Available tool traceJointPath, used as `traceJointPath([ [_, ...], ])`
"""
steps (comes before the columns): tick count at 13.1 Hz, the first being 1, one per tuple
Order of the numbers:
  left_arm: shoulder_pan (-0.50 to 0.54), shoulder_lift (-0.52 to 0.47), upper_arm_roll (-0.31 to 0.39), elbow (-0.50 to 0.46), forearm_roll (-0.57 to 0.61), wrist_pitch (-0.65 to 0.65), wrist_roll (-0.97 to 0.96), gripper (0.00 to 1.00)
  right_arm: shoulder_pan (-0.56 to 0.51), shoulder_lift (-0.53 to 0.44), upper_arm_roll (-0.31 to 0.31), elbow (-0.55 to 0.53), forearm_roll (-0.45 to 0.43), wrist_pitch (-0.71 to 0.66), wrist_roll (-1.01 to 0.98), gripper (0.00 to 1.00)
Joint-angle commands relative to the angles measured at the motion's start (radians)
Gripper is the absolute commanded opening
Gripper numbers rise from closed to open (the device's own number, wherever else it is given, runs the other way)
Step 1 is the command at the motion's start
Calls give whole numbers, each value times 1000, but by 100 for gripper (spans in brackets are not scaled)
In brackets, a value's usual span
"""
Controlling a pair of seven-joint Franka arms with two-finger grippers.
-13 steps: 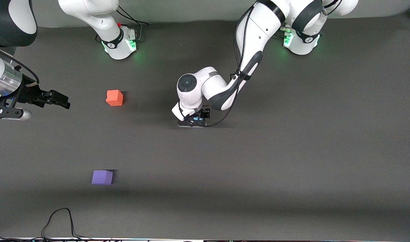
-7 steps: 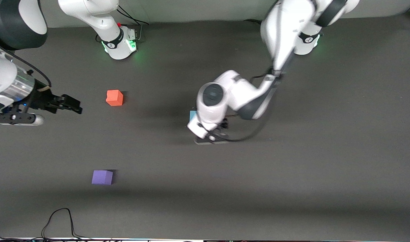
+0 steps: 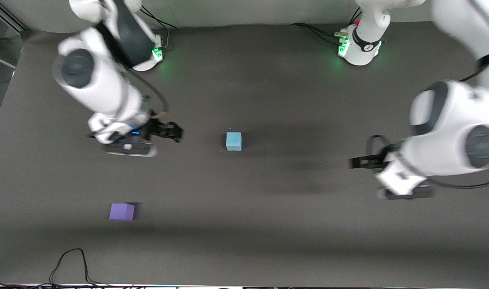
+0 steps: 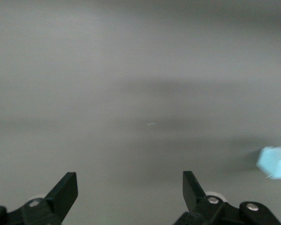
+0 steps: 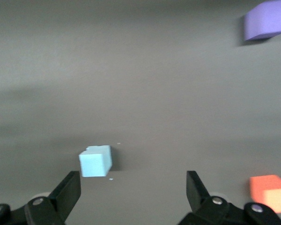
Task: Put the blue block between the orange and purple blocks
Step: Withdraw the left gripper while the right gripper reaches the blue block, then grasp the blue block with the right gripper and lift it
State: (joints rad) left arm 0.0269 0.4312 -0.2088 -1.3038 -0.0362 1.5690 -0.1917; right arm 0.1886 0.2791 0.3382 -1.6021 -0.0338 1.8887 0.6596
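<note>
The blue block (image 3: 233, 141) sits alone on the dark table near its middle. The purple block (image 3: 122, 211) lies nearer the front camera, toward the right arm's end. The orange block is hidden under the right arm in the front view; it shows in the right wrist view (image 5: 270, 193), as do the blue block (image 5: 95, 161) and the purple block (image 5: 267, 19). My right gripper (image 3: 175, 131) is open and empty, high above the table, still short of the blue block. My left gripper (image 3: 354, 162) is open and empty, toward the left arm's end. The left wrist view shows the blue block (image 4: 275, 162) at its edge.
A black cable (image 3: 72, 261) loops on the table by the front edge at the right arm's end. The two arm bases (image 3: 358, 44) stand along the table's back edge. The table (image 3: 268, 224) is a plain dark mat.
My left gripper let go of the blue block and drew back toward its end of the table. My right arm swung in over the orange block toward the blue block.
</note>
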Motion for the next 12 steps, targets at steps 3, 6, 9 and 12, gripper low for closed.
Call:
traceJointPath([
  [3, 154, -202, -14, -116, 59, -44, 243, 100, 164, 213, 1, 11, -128, 215, 257, 100],
  [6, 163, -287, -14, -153, 81, -50, 262, 100, 239, 322, 1, 5, -262, 300, 438, 100],
  [9, 163, -363, -14, -216, 81, -41, 262, 100, 258, 336, 1, -132, -322, 482, 541, 100],
  [12, 130, -420, 20, -276, 81, 3, 261, 100, 272, 357, 1, -183, -367, 540, 601, 100],
])
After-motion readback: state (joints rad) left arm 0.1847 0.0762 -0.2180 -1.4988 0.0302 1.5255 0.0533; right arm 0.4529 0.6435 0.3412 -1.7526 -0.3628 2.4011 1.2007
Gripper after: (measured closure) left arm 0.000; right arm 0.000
